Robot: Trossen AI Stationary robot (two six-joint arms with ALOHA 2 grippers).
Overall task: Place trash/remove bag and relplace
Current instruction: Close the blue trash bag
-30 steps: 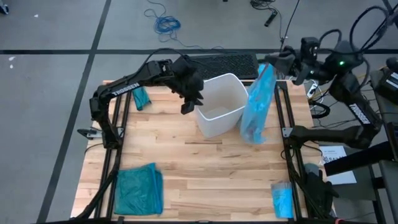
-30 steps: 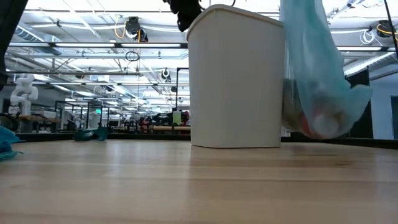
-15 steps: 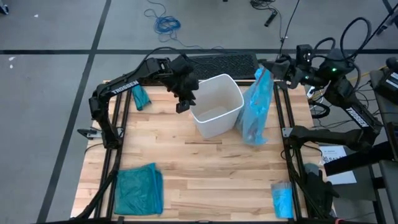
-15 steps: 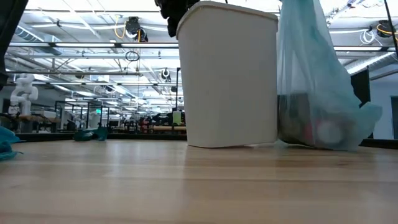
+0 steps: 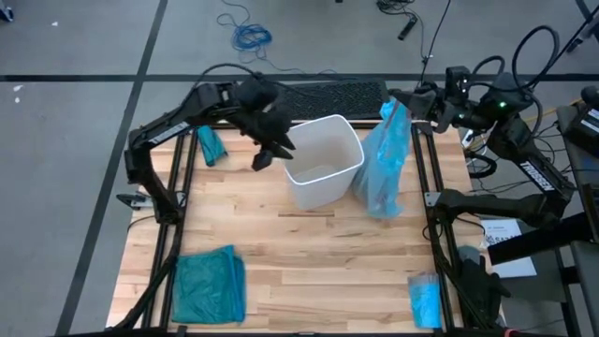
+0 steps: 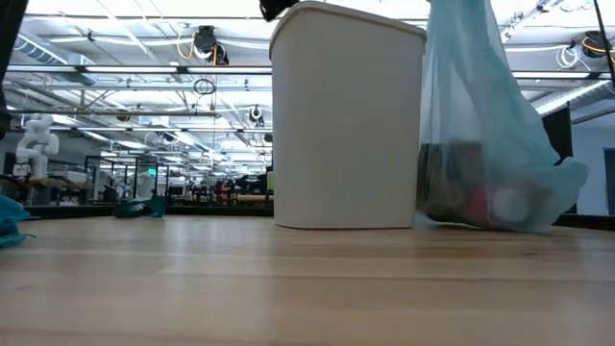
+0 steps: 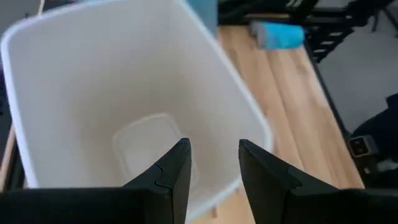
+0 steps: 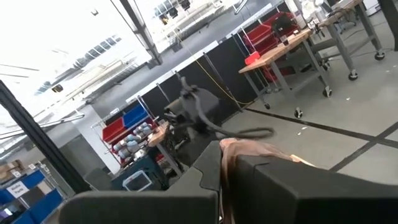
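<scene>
The bag (image 5: 382, 168), a pale blue see-through liner holding the trash (image 6: 480, 197), stands on the wooden table (image 5: 309, 262) right of centre in the high view, just beside the emptied white bin (image 5: 323, 173), its neck drawn up toward the upper right. There the right gripper (image 5: 404, 101) is clenched on the gathered top, though the pinch itself is hard to make out. In the low view the bag's base rests on the tabletop, so the judged step is setting it down clear of the bin; releasing only once the neck slackens should keep it from toppling. The left gripper (image 7: 211, 163), fingers parted and grasping nothing, hovers at the bin's upper-left rim. A teal-green bag (image 5: 208, 285) lies lower left, a small blue packet (image 5: 424, 301) lower right.
</scene>
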